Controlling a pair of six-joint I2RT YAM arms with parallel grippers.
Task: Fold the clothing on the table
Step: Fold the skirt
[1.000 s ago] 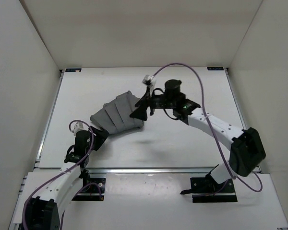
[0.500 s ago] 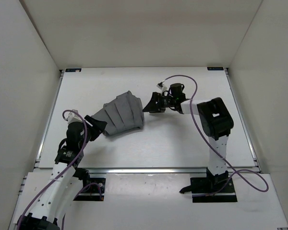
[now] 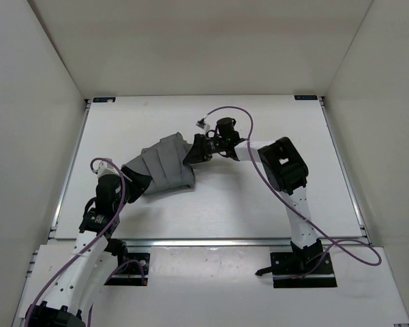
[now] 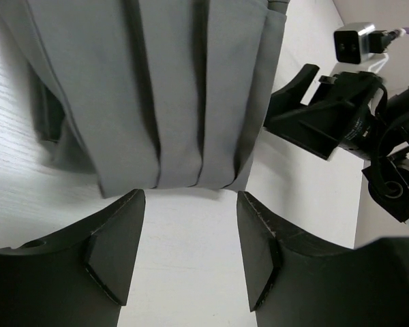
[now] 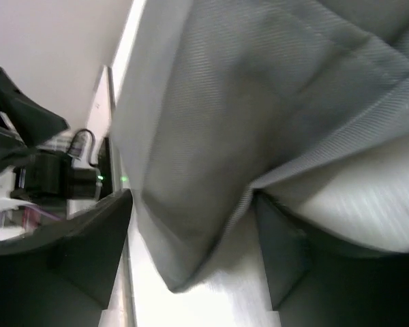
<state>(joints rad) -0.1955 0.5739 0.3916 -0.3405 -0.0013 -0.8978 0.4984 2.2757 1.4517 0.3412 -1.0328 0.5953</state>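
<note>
Here, the white tabletop (image 3: 273, 197) carries the grey skirt (image 3: 165, 167) left of centre, lying aslant with one gripper at each of its ends. The skirt is not spread flat. Its pleats run crosswise from the far edge to the near edge, and the left wrist view shows a darker layer tucked under one side, so the fold is judged begun but unfinished.

The left gripper (image 4: 189, 204) is at the near-left end with its jaws wide and nothing between them. The hem lies by its tips; whether it touches them cannot be told. This placement is judged to ready that end for pinning or taking while the other end is worked.

The right gripper (image 3: 191, 153) reaches in from the right to the skirt's right edge. In its own, blurred wrist view the jaws stand apart and straddle a hanging corner of the cloth, with gaps visible on both sides, so the corner is enclosed but not clamped. It is judged to be positioned for closing on that corner, the smallest purchase that would let the whole edge be drawn across the pleats.
</note>
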